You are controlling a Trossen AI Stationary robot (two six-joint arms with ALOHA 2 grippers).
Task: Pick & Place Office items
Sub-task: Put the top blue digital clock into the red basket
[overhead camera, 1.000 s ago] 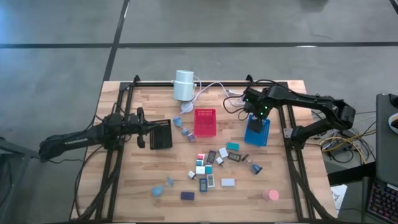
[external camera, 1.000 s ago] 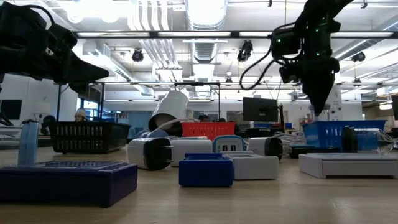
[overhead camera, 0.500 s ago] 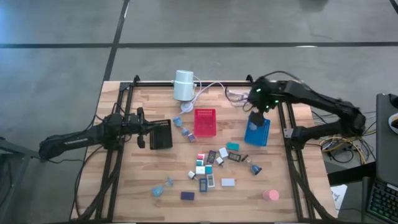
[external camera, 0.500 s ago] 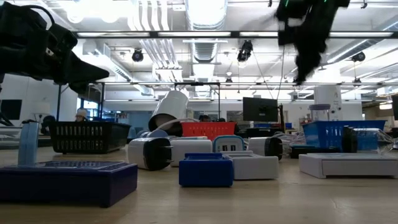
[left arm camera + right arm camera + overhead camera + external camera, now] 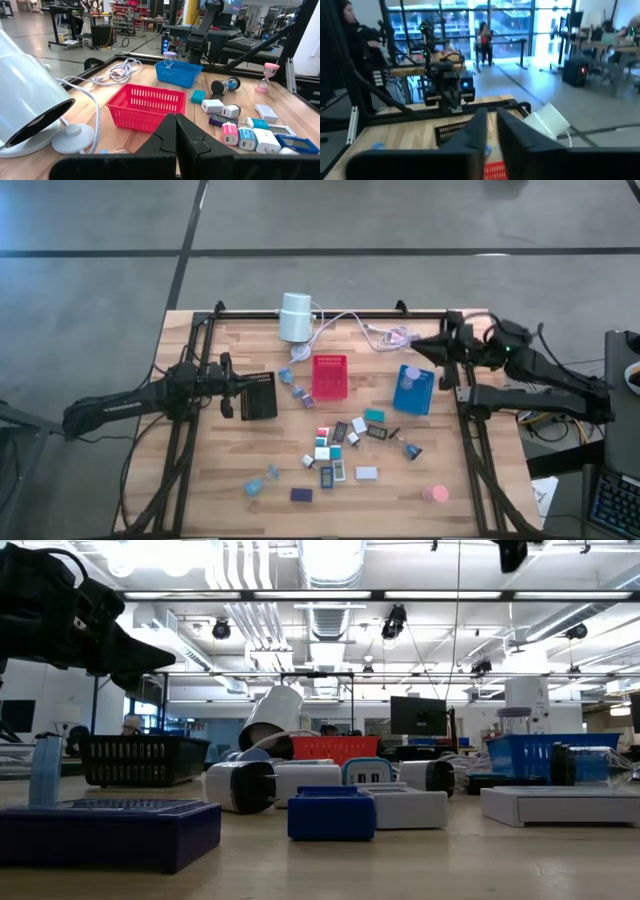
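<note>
At the left side of the wooden table (image 5: 230, 470), the left gripper (image 5: 240, 394) waits with its fingers pressed together and empty, its tips just beside the black tray (image 5: 260, 395). Behind this, near the back edge, a white desk lamp stands on its round base, and its cable (image 5: 345, 320) runs toward the right. Next comes the red tray (image 5: 329, 376), with two small blue pieces (image 5: 291, 381) lying between it and the black tray. In front of the red tray, the office items (image 5: 340, 450) are scattered in the middle of the table: small white, teal, blue and black blocks close to each other, a dark purple block (image 5: 301, 494) nearer the front edge, and a pink-ended hourglass (image 5: 435, 493) well apart at the front right. More to the right stands the blue tray (image 5: 414, 388). At the right back corner, the right gripper (image 5: 421, 347) is raised near the frame rail, beside the blue tray, with its fingers closed and pinching nothing.
</note>
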